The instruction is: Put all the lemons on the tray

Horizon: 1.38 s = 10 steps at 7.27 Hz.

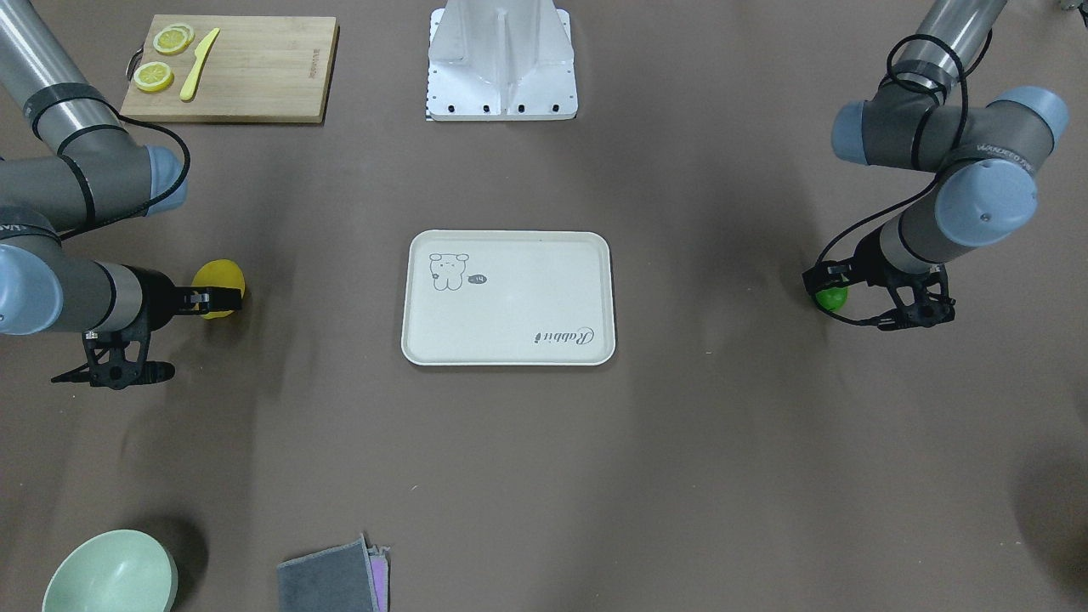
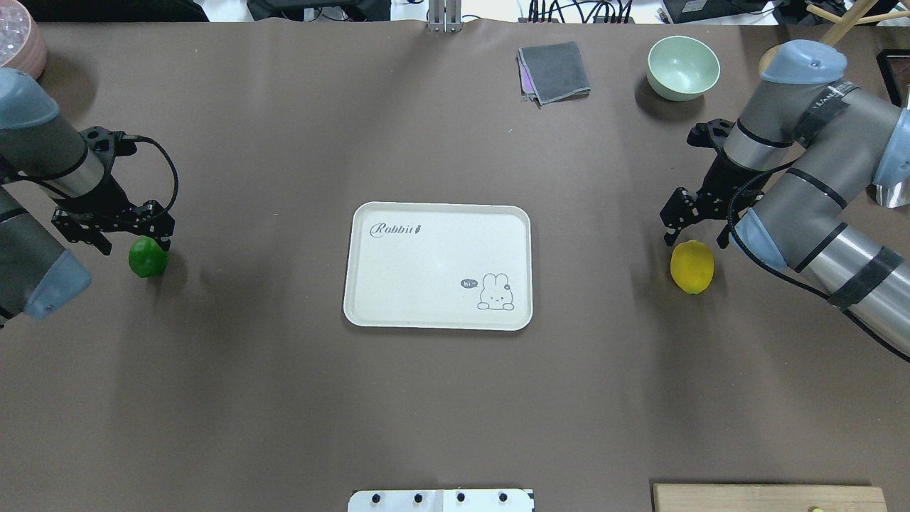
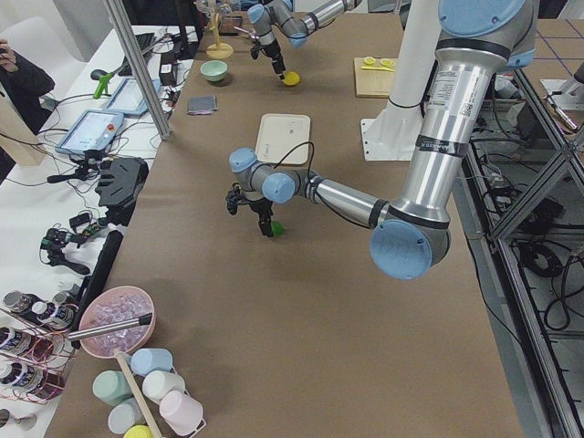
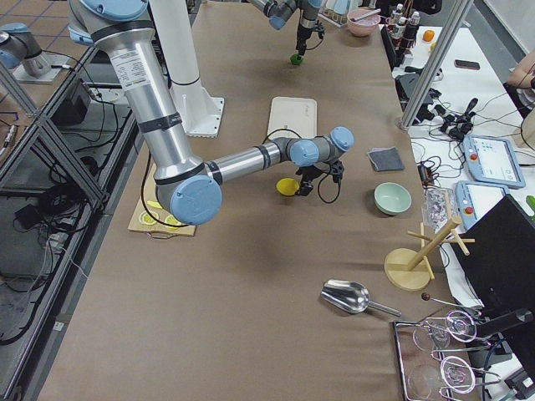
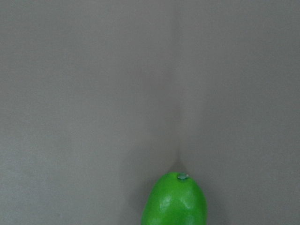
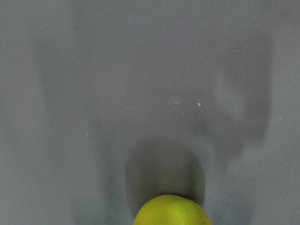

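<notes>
green lemon (image 2: 148, 257) lies at our left gripper's (image 2: 142, 226) tip, yellow lemon (image 2: 692, 267) at our right gripper's (image 2: 681, 217). both grippers are spread. tray (image 2: 437, 210) sits between both grippers, well apart.

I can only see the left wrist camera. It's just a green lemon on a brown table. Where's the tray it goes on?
Observer: The tray sits empty in the middle of the table, off to the right of the green lemon in the overhead view.
Operator: Is there another lemon?
Observer: Yes, a yellow lemon lies on the table on the tray's far side from yours.
</notes>
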Tool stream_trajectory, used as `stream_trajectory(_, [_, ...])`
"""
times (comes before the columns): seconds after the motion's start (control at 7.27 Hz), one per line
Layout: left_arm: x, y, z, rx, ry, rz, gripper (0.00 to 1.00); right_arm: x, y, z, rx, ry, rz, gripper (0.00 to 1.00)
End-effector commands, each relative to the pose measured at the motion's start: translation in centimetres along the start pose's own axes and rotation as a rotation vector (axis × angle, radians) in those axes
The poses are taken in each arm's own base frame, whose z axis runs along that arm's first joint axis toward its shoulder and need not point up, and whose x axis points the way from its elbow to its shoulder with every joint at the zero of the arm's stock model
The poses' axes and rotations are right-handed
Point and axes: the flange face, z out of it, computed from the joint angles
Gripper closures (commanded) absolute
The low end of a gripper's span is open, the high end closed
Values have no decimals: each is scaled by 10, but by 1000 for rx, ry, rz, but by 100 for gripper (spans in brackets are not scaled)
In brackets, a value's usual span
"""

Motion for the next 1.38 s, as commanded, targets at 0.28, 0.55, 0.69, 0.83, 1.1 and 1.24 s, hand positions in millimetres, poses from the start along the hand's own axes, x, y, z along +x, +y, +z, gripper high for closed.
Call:
stream_trajectory(0.28, [-1,2,11,7,10,-11,51,-5,7,19,-63,1,25,15])
stream_trajectory(0.55, [-1,2,11,7,12,-7,100,-8,9,24,-78,-8,22,71])
stream_trajectory(0.69, [1,4,8,3,20,0,100,-9,10,23,-79,-11,20,91])
stream_trajectory(0.83, [2,3,-7,5,42,-2,100,-13,10,19,-73,-19,-4,92])
stream_trajectory(1.1, [-21,-7,-67,6,43,-39,100,-41,3,-9,-24,-45,-99,92])
stream_trajectory(1.24, [-24,-6,-97,-10,14,-34,100,-59,-5,-29,10,-63,-127,92])
